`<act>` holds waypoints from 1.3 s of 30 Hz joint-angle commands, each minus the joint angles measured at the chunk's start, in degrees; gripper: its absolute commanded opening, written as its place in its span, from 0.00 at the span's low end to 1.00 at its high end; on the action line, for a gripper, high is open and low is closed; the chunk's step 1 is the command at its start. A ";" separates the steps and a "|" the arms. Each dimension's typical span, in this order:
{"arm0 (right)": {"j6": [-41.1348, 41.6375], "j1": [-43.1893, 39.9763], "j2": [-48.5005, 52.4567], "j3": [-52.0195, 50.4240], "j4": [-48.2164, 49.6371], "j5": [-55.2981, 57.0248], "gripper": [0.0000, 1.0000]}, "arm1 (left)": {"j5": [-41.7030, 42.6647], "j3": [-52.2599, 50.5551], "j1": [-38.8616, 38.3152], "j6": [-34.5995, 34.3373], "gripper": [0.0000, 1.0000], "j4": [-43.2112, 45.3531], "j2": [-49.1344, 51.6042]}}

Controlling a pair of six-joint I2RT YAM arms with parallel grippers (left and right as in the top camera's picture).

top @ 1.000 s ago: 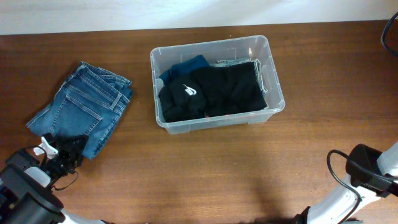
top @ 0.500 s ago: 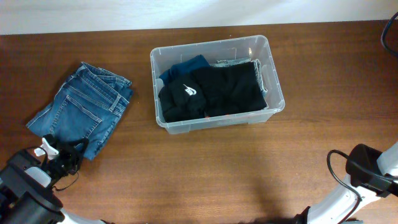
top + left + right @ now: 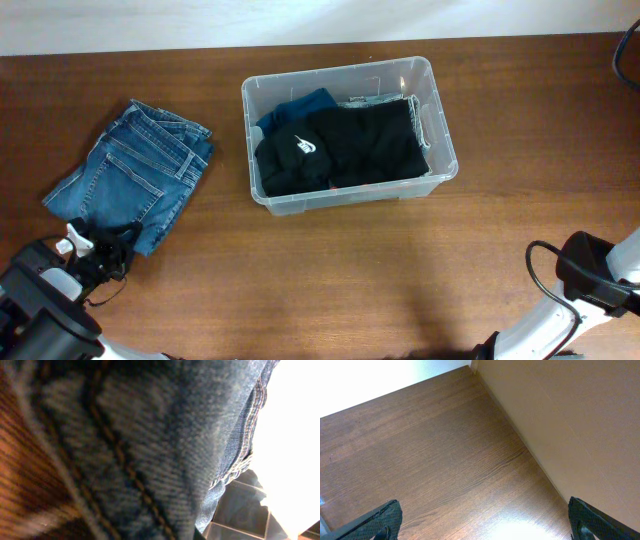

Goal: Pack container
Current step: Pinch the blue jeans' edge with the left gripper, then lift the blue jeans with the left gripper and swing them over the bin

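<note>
Fetching the folded jeans [image 3: 130, 185]: my left pincer [image 3: 105, 257] meets their near corner, clamp unclear, right pincer [image 3: 485, 517] agape; next, lift into the container [image 3: 350, 195].

Blue jeans [image 3: 150, 425] fill almost the whole picture, very close up and a bit blurry. You can see the little threads in the cloth. Orange-brown stitching [image 3: 119, 452] runs in lines down across it. On the left, a bit of the brown wooden table [image 3: 20, 490] shows beside the jeans. On the right, the edges of the jeans lie in layers against a bright white patch [image 3: 295, 435]. Grey tiles [image 3: 240, 510] show in the bottom right corner
</note>
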 commanded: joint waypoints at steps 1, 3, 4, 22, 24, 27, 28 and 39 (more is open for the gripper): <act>0.09 -0.11 0.04 -0.09 -0.33 0.48 0.99 | 0.07 0.35 -0.35 -2.75 0.01 -0.31 -3.72; 0.09 -0.11 0.04 -0.09 -0.33 0.48 0.98 | 0.07 0.50 -0.35 -3.10 0.01 -0.35 -6.23; 0.09 -0.11 0.04 -0.09 -0.33 0.48 0.98 | 0.04 0.61 -0.35 -3.58 0.01 -0.48 -7.32; 0.09 -0.11 0.04 -0.09 -0.33 0.48 0.98 | -2.08 3.82 -0.37 -10.43 0.01 -7.21 -34.99; 0.09 -0.11 0.04 -0.09 -0.33 0.48 0.98 | -1.99 5.95 -0.37 -10.43 0.01 -9.38 -36.30; 0.09 -0.11 0.04 -0.09 -0.33 0.48 0.98 | -1.66 10.97 -1.46 -10.38 0.01 -13.25 -36.92; 0.09 -0.11 0.04 -0.09 -0.33 0.48 0.98 | -1.70 12.28 -2.19 -10.38 0.01 -14.01 -36.89; 0.09 -0.11 0.04 -0.09 -0.33 0.48 0.98 | -6.40 25.42 -17.03 -10.38 0.00 -15.39 -36.57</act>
